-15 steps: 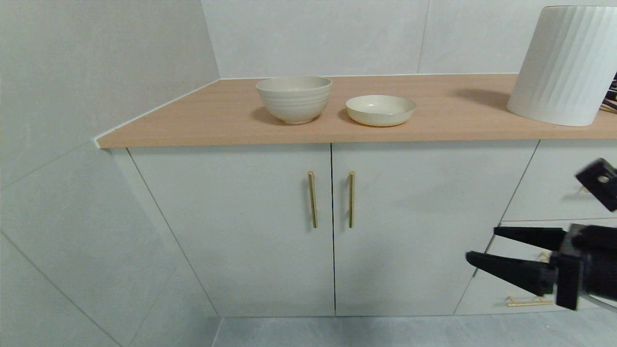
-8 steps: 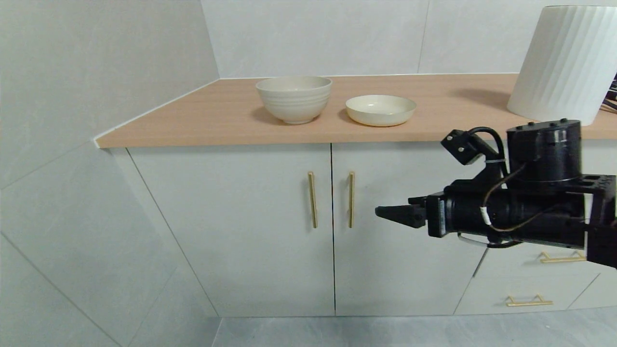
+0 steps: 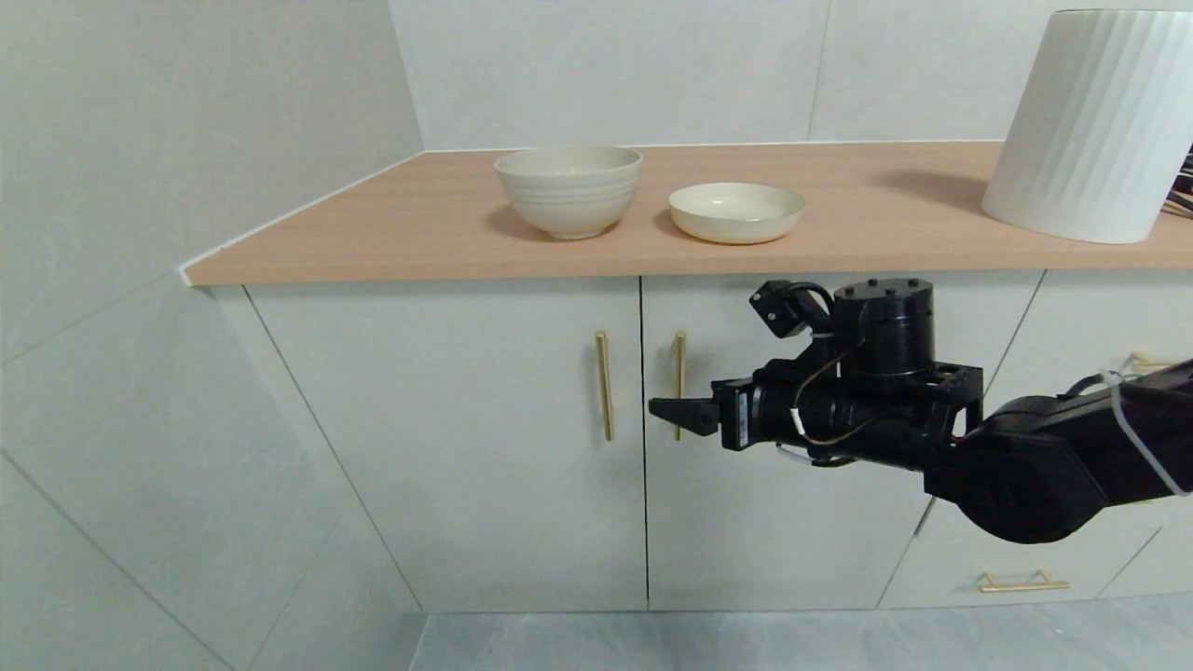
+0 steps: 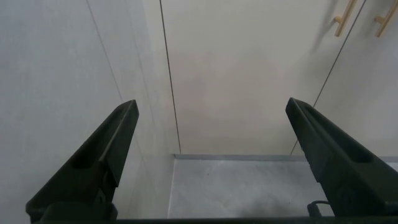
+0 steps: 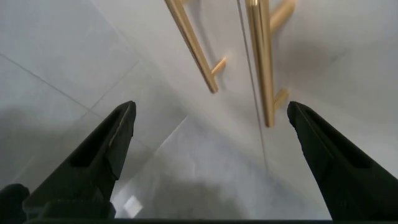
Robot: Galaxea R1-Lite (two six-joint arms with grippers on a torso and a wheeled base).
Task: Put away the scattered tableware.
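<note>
While the ribbed cream ceramic bowl [image 3: 569,191] and shallow cream dish [image 3: 736,212] sit on the far wooden countertop [image 3: 885,219], the black right gripper [image 3: 667,411], jaws spread wide, hovers close to the right door's vertical brass handle [image 3: 679,384]; it should straddle that bar squarely before closing.

Home-style kitchen. Wood-look countertop [image 3: 447,233] over pale cabinet doors [image 3: 447,438] with brass bar handles [image 3: 605,386], drawers [image 3: 988,564] to the right (same brass pulls). Large grey wall tiles [image 3: 606,65], grey floor [image 3: 746,643]. Bowl [image 3: 569,191] and shallow dish [image 3: 736,212] sit on the counter, plus a white ribbed container [image 3: 1090,121].
</note>
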